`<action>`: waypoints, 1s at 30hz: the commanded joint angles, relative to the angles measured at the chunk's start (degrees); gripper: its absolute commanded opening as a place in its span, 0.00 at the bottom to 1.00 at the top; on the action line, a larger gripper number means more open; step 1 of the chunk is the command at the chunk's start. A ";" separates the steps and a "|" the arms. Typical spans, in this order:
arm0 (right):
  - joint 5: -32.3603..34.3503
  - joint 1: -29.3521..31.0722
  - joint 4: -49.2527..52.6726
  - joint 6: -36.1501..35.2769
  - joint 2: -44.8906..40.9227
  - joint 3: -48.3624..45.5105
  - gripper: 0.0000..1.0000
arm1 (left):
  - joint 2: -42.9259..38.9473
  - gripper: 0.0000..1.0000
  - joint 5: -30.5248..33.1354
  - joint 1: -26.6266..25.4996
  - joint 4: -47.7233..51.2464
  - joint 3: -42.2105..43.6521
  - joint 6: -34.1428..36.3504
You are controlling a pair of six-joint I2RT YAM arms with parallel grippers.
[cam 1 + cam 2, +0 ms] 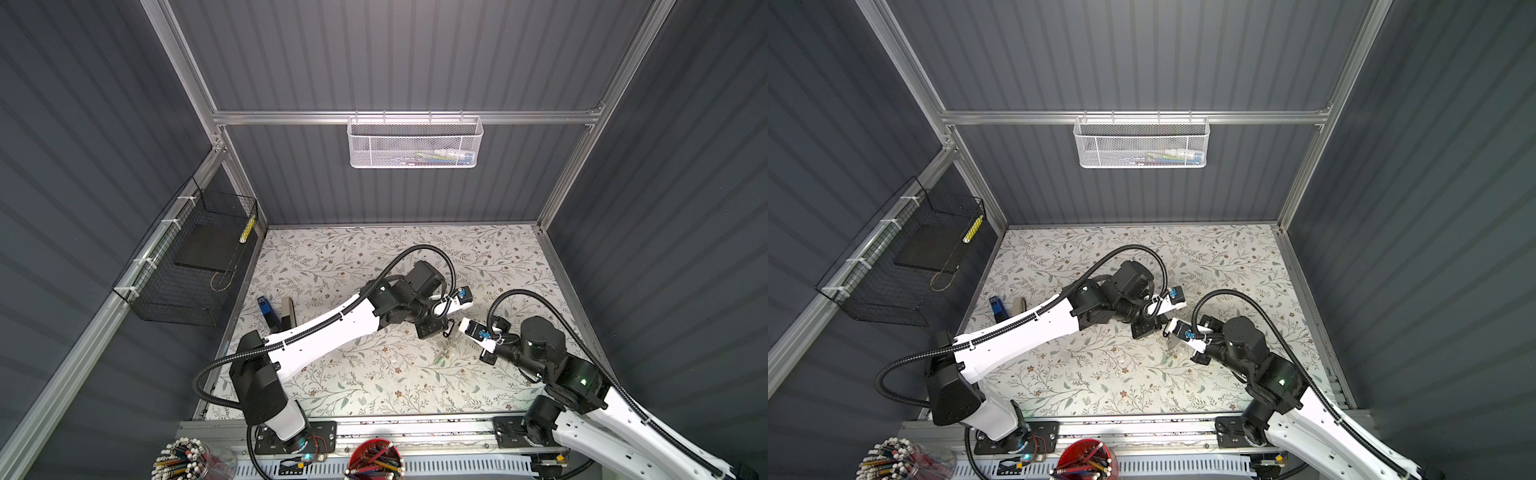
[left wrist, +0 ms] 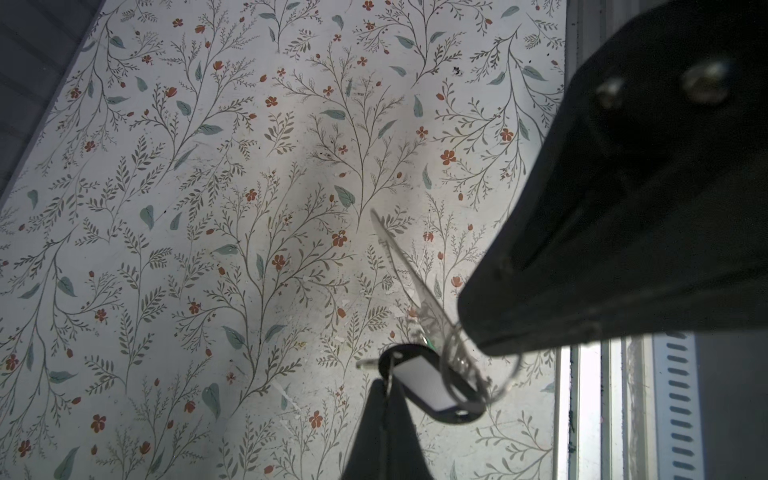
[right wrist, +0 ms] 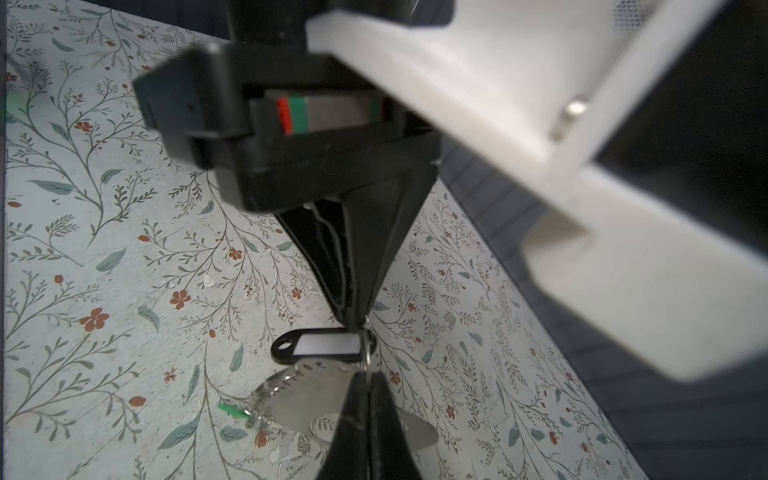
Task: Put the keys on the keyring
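Both grippers meet above the middle right of the floral table (image 1: 374,374). My right gripper (image 3: 368,380) is shut on the keyring (image 3: 307,395), a grey flat loop with a row of small holes along one edge, held off the table. A bright green tag (image 3: 230,409) hangs at the keyring's far end. My left gripper (image 2: 384,388) is shut on the thin wire ring of the black-framed tag with the white insert (image 2: 424,382), right at the keyring's holed edge. The keys' metal blades are mostly hidden. In both top views the keyring (image 1: 451,338) (image 1: 1172,341) shows between the two fingertips.
A blue box (image 1: 266,309) and a dark stapler-like object (image 1: 287,311) lie at the table's left edge. A black wire basket (image 1: 187,270) hangs on the left wall, a white mesh basket (image 1: 415,143) on the back rail. Pencil cups (image 1: 376,459) stand at the front.
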State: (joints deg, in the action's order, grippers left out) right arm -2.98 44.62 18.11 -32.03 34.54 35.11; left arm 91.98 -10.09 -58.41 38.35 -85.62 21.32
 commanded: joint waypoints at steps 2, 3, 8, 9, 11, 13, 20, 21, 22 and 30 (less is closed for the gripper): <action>0.01 0.29 3.21 1.17 2.37 1.65 0.00 | -0.82 0.00 -1.76 0.21 1.03 -1.84 3.20; 0.67 0.29 3.04 1.86 2.37 1.47 0.00 | -1.33 0.00 -2.24 0.23 0.78 -1.60 3.90; 3.08 0.20 1.99 4.97 1.98 0.62 0.00 | -3.67 0.00 -3.37 0.23 -1.68 0.51 4.78; 3.43 0.21 2.10 5.49 2.10 0.49 0.00 | -4.19 0.00 -3.65 0.23 -2.35 1.02 4.92; 4.32 0.20 1.90 6.65 2.05 0.50 0.00 | -4.84 0.00 -4.43 0.23 -3.37 1.88 4.91; 4.81 0.25 1.17 7.15 1.50 0.48 0.00 | -5.21 0.00 -4.60 0.18 -4.04 2.63 4.94; 3.33 0.20 -0.81 3.83 -4.75 0.01 0.00 | -5.51 0.00 -4.18 0.29 -2.71 3.67 6.91; 3.66 0.20 -0.65 2.97 -5.80 -0.28 0.00 | -5.82 0.00 -4.49 0.27 -2.87 4.00 7.26; 4.03 0.20 -0.13 2.03 -7.00 -0.47 0.00 | -6.30 0.00 -4.96 0.32 -3.18 4.06 7.85; 7.79 0.20 0.93 -1.49 -12.53 -0.80 0.00 | -9.61 0.00 -5.30 0.36 -9.24 10.51 10.24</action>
State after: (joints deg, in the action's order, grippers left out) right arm 2.39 44.73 20.23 -31.59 22.85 34.83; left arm 84.36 -13.56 -58.08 32.38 -76.36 29.28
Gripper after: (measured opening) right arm 0.047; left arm 0.047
